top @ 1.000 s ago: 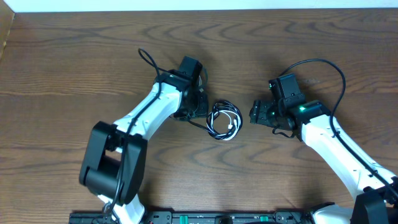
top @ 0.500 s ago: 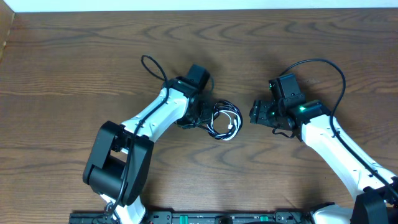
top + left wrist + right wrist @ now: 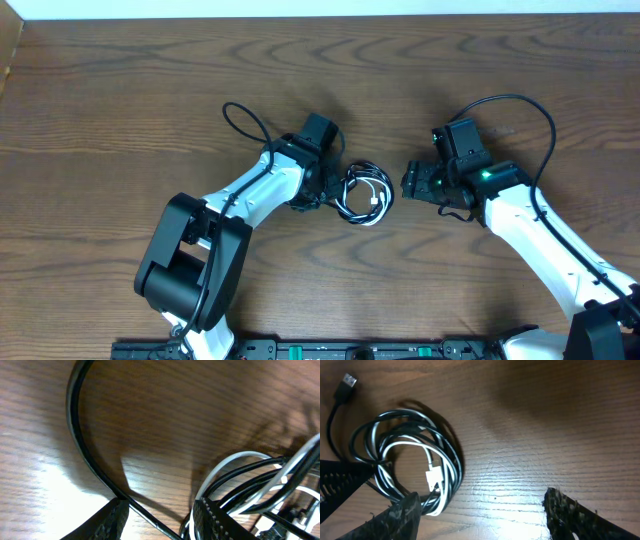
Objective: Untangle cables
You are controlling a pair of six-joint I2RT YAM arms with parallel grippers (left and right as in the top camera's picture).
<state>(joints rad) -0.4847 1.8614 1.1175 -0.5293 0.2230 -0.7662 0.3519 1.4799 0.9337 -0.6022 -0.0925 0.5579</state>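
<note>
Black fingers of the left tool (image 3: 160,521) stand apart, with a strand of the black cable (image 3: 74,430) running loose between them. The right tool (image 3: 482,517) gapes wide over bare bench (image 3: 100,100), gripping nothing. The black cable and the white cable (image 3: 434,479) lie coiled together at the right tool's 9 o'clock, seen from overhead.

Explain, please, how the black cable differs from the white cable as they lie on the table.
Colour: the black cable is dark against the wood, while the white cable is pale.
Plug: the black plug lies outside the coil at the end of a loose tail, while the white plug rests within the coil.
Shared: both the black cable and the white cable are thin and wound together in one bundle on the table.
</note>
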